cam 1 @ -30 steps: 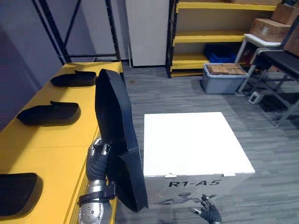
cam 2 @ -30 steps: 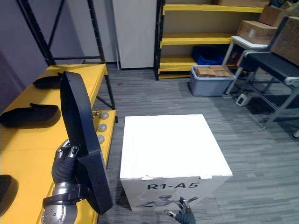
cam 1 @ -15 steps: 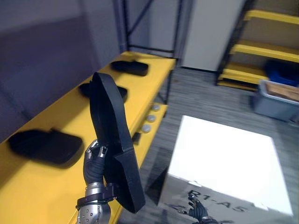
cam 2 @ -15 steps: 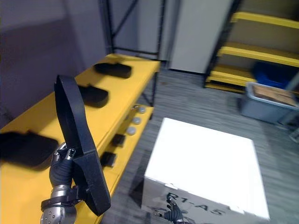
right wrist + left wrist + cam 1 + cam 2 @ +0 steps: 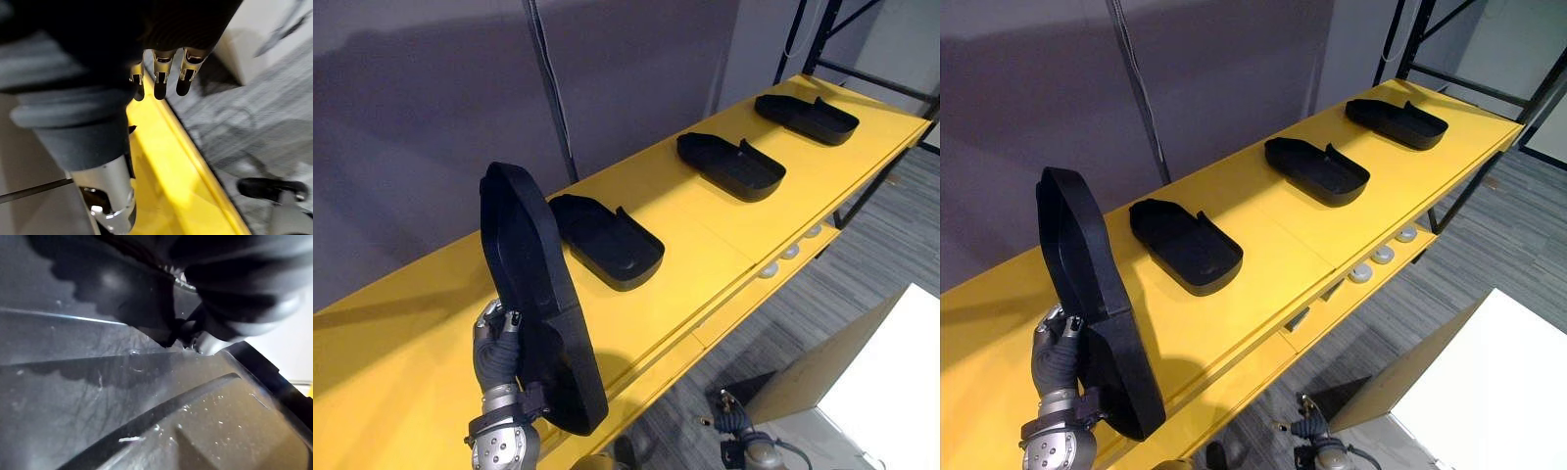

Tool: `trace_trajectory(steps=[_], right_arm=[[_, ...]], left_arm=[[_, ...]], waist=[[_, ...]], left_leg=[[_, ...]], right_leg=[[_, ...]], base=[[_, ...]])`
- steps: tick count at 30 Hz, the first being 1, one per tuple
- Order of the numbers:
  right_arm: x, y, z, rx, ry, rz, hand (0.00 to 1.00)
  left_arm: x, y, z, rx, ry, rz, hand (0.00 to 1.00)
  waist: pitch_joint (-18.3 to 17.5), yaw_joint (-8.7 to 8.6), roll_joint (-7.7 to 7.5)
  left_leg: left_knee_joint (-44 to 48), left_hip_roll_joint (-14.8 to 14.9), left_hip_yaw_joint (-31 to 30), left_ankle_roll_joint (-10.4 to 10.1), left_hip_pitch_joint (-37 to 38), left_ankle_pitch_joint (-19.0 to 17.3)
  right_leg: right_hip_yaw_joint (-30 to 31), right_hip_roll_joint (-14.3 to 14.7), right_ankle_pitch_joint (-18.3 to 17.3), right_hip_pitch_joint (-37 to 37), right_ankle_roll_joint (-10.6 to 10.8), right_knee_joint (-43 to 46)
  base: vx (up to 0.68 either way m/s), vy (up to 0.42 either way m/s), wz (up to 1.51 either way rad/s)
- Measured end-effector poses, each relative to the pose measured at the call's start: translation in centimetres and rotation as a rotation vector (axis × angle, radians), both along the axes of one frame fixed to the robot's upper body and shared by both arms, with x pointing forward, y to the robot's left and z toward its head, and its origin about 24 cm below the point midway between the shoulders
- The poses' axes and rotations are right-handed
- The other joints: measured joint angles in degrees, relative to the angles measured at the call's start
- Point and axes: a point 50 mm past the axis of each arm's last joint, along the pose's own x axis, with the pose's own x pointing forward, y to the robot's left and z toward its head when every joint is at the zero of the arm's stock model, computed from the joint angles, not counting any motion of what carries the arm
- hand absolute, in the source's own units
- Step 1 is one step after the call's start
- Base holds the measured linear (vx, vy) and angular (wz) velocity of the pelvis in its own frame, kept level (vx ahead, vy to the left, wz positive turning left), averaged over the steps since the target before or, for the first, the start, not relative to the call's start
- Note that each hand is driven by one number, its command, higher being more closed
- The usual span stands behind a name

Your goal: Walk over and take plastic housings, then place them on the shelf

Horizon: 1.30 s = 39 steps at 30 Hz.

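View has swung off the white box (image 5: 891,392) onto the yellow shelf (image 5: 705,279); the housing (image 5: 533,304) is unchanged in grip. The left robot hand (image 5: 495,345) is clenched on its lower part. Long axis upright, rounded end up, above the shelf's front. Matte black plastic, rimmed shell. 3 other housings (image 5: 729,166) lie flat in a row, hollow up. The right robot hand (image 5: 159,81) hangs low w/ fingers relaxed, holding nothing.
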Motion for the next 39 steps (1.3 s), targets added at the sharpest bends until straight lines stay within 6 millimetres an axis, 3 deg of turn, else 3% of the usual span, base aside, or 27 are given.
trace_trajectory(steps=[1,2,4,5,7,9,11,12,13,16,18,24,25,26,27,29,30,31,32,33,34,35,36,37,39], right_arm=[[0.1,-0.1,0.1,-0.002,-0.006,-0.005,0.00],[-0.5,-0.3,-0.1,-0.005,0.004,-0.018,0.00],[-1.3,-0.3,-0.3,-0.002,0.017,-0.026,0.00],[-1.5,-0.3,-0.3,-0.001,0.015,-0.029,0.00],[-2.2,0.1,0.0,0.012,-0.005,-0.044,0.00],[-3.1,0.7,-0.2,0.034,0.006,-0.060,0.00],[-3.9,1.2,-0.4,0.047,0.023,-0.072,0.00],[-4.0,1.7,-0.5,0.062,0.028,-0.079,0.00],[-4.0,1.8,-0.4,0.068,0.020,-0.083,0.00],[-3.3,1.6,0.3,0.075,-0.025,-0.102,0.00],[-4.0,1.5,0.0,0.072,-0.006,-0.118,0.00],[-4.9,2.3,-0.4,0.093,0.019,-0.146,0.00],[-4.7,2.2,-0.4,0.090,0.018,-0.147,0.00],[-4.4,2.3,-0.3,0.091,0.013,-0.146,0.00],[-4.1,2.2,-0.2,0.085,0.004,-0.144,0.00],[-3.9,1.4,-0.1,0.058,-0.003,-0.140,0.00],[-3.4,0.8,0.2,0.034,-0.019,-0.138,0.00],[-3.3,0.5,0.3,0.026,-0.024,-0.146,0.00],[-3.4,0.7,0.2,0.033,-0.021,-0.154,0.00],[-3.1,1.0,0.2,0.039,-0.026,-0.159,0.00],[-2.8,0.5,0.2,0.018,-0.026,-0.148,0.00],[-2.5,0.3,0.3,0.007,-0.031,-0.143,0.00],[-2.5,0.5,-0.1,0.010,-0.007,-0.145,0.00],[-3.1,0.9,-0.4,0.016,0.014,-0.137,0.00],[-3.6,1.0,-0.9,0.019,0.045,-0.138,0.00]], left_arm=[[0.2,-0.3,0.0,0.007,0.001,-0.014,1.00],[0.6,-1.1,0.1,0.017,-0.006,-0.051,1.00],[1.4,-2.0,0.5,0.033,-0.030,-0.094,1.00],[1.6,-2.3,0.6,0.033,-0.037,-0.105,1.00],[1.9,-3.2,0.9,0.024,-0.055,-0.138,1.00],[2.0,-3.9,1.0,0.024,-0.060,-0.161,1.00],[2.0,-4.0,1.0,0.027,-0.061,-0.166,1.00],[1.9,-4.0,0.9,0.027,-0.056,-0.155,1.00],[1.9,-4.0,0.7,0.026,-0.045,-0.153,1.00],[1.9,-4.2,0.4,0.023,-0.032,-0.167,1.00],[1.9,-4.4,0.4,0.021,-0.034,-0.176,1.00],[1.9,-4.4,0.5,0.019,-0.036,-0.172,1.00],[2.0,-4.3,0.5,0.019,-0.040,-0.169,1.00],[2.0,-4.2,0.6,0.022,-0.044,-0.160,1.00],[2.0,-4.0,0.6,0.024,-0.043,-0.152,1.00],[2.0,-3.8,0.6,0.027,-0.040,-0.140,1.00],[1.9,-3.6,0.6,0.027,-0.039,-0.128,1.00],[2.1,-3.5,0.7,0.028,-0.045,-0.118,1.00],[2.2,-3.3,0.8,0.032,-0.051,-0.110,1.00],[2.6,-3.2,1.3,0.040,-0.085,-0.107,1.00],[2.7,-3.3,1.2,0.021,-0.085,-0.096,1.00],[2.9,-3.4,1.1,0.019,-0.085,-0.100,1.00],[3.6,-3.7,1.0,0.029,-0.082,-0.118,1.00],[4.3,-4.5,0.6,0.021,-0.069,-0.144,1.00],[4.7,-5.3,0.7,0.018,-0.073,-0.176,1.00]], waist=[[0.22,-0.59,0.02],[0.80,-1.37,0.53],[0.79,-2.45,0.51],[0.76,-2.48,0.41],[0.56,-3.19,-0.21],[0.43,-3.48,-0.47],[-0.53,-2.54,-1.67],[-1.26,-1.62,-3.27],[-2.20,-1.18,-3.60],[-2.38,-0.41,-3.85],[-3.77,0.01,-4.50],[-3.99,0.45,-5.80],[-3.70,0.83,-5.77],[-3.26,1.26,-5.61],[-2.77,0.95,-5.11],[-2.41,1.06,-3.21],[-2.28,0.79,-2.48],[-2.68,-1.05,-4.11],[-3.28,-2.25,-5.60],[-2.85,-2.27,-6.33],[-3.37,-1.22,-3.78],[-3.75,-1.72,-2.48],[-3.76,-3.01,-3.60],[-3.83,-3.17,-4.15],[-3.64,-3.32,-3.91]], left_leg=[[-0.07,-0.27,-1.77,0.26,0.74,-0.26],[-0.61,-0.27,-4.10,0.00,1.51,-0.66],[-1.16,-0.72,-8.58,0.19,1.48,-0.69],[-1.28,-1.03,-9.43,0.09,1.51,-0.62],[-1.01,-3.10,-13.19,-0.05,1.79,-0.53],[0.01,-3.93,-16.37,-0.52,1.87,-0.59],[1.31,-4.45,-17.81,-1.31,1.28,-1.41],[2.67,-4.85,-18.36,-2.22,0.51,-2.40],[3.98,-4.07,-18.83,-3.04,-0.63,-3.34],[5.62,-1.98,-18.02,-4.12,-0.48,-4.98],[5.95,-1.74,-19.01,-4.28,-0.40,-5.19],[5.85,-3.22,-25.22,-5.29,-1.39,-3.32],[6.13,-3.06,-24.09,-5.53,-2.46,-3.92],[7.90,-0.35,-17.69,-5.11,-3.82,-6.31],[13.26,4.56,-9.42,-6.19,-6.34,-8.08],[18.67,9.16,-5.06,-6.28,-8.64,-8.05],[16.41,6.89,-5.84,-5.42,-7.59,-7.37],[11.51,4.39,-7.55,-5.20,-6.59,-5.76],[9.24,3.12,-6.54,-5.61,-6.03,-6.20],[21.73,6.08,-3.77,-0.41,-9.02,-9.68],[24.12,12.04,-4.86,-6.05,-8.00,-11.64],[21.86,12.07,-7.10,-10.03,-7.47,-13.01],[18.16,9.21,-7.54,-9.06,-6.67,-12.32],[14.21,6.91,-8.07,-7.95,-5.78,-10.12],[12.57,5.63,-8.26,-7.08,-5.45,-8.84]], right_leg=[[1.96,-1.52,0.64,-1.00,-1.02,5.44],[9.88,-1.80,0.46,-3.86,-2.45,11.82],[25.72,2.92,-3.54,-9.18,-1.17,15.06],[29.69,4.15,-4.69,-10.54,-0.84,15.25],[43.00,8.05,-7.92,-14.55,1.93,15.14],[50.63,11.02,-8.18,-15.28,2.17,12.72],[49.61,10.54,-6.37,-15.04,0.37,6.69],[48.78,9.93,-5.94,-13.94,0.80,3.41],[46.83,10.29,-6.05,-11.78,0.96,-1.48],[44.76,11.65,-5.78,-8.65,0.65,-5.20],[43.73,12.06,-5.75,-7.61,0.60,-5.95],[37.81,11.71,-5.58,-5.72,0.45,-5.85],[36.99,11.34,-5.53,-5.92,0.38,-5.70],[36.96,11.40,-5.51,-6.12,0.36,-5.70],[36.32,11.69,-5.52,-6.20,0.33,-5.48],[35.74,11.66,-6.05,-7.14,-0.49,-2.66],[35.76,10.85,-6.84,-9.22,-1.54,1.15],[36.28,9.33,-7.99,-10.88,-3.78,2.25],[36.41,7.67,-7.09,-11.31,-4.59,0.85],[37.09,6.35,-6.79,-11.26,-3.77,-0.61],[36.72,8.07,-6.05,-11.07,-2.51,-1.50],[36.64,8.52,-5.75,-11.21,-2.00,-2.10],[35.54,6.44,-4.40,-11.11,-0.45,-3.39],[34.44,4.86,-1.58,-10.92,-0.43,-4.84],[34.35,4.20,2.26,-10.91,0.13,-5.86]], base=[[0.06,0.147,0.78],[0.05,0.098,1.00],[0.04,0.054,1.02],[0.04,0.016,0.88],[0.04,-0.021,0.90],[0.02,-0.112,1.02],[0.03,-0.143,0.66],[0.11,-0.260,0.31],[0.12,-0.264,0.20],[0.08,-0.189,0.08],[0.09,-0.096,0.29],[0.04,-0.045,0.63],[-0.04,-0.004,0.48],[-0.09,-0.069,0.50],[-0.07,-0.082,0.34],[-0.05,0.019,0.13],[-0.07,0.169,0.29],[-0.09,0.180,0.60],[-0.01,0.090,0.83],[0.05,0.068,0.22],[0.07,0.092,-0.04],[0.01,0.256,0.00],[-0.05,0.332,0.51],[-0.06,0.325,0.55],[-0.05,0.251,0.21]])
